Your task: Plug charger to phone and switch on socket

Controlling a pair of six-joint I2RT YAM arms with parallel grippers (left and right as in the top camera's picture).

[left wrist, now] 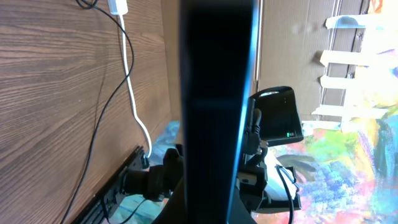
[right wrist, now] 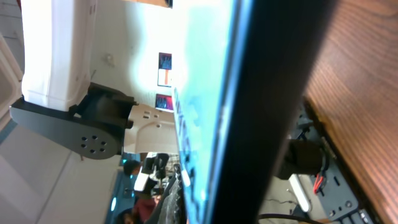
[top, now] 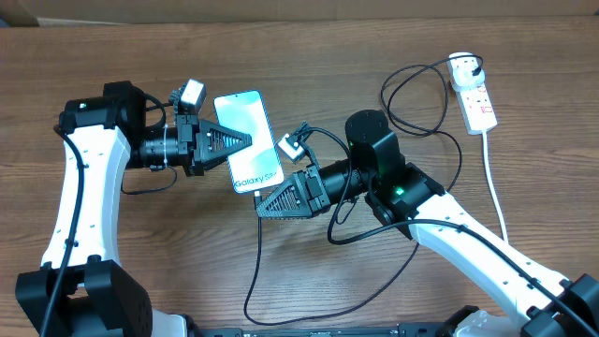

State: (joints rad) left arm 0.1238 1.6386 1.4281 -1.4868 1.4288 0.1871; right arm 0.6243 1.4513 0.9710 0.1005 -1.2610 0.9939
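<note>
The phone (top: pixel 245 136), its blue-teal screen lit and facing up, is held slantwise above the table's middle. From the left, my left gripper (top: pixel 249 140) is shut on its long edge. In the left wrist view the phone (left wrist: pixel 214 93) is a dark edge-on slab. My right gripper (top: pixel 263 198) is shut at the phone's lower end, and the phone (right wrist: pixel 267 93) fills the right wrist view. The charger cable (top: pixel 248 271) leaves from under those tips and loops away. Its connector tip is visible. The white plug adapter (top: pixel 465 67) sits in the socket (top: pixel 479 105) at the back right.
The socket's thick white cord (top: pixel 496 187) runs toward the front right and also shows as the white cord (left wrist: pixel 132 93). Black cable loops (top: pixel 412 94) lie between the right arm and the socket. A second loop (top: pixel 374 271) lies near the front edge.
</note>
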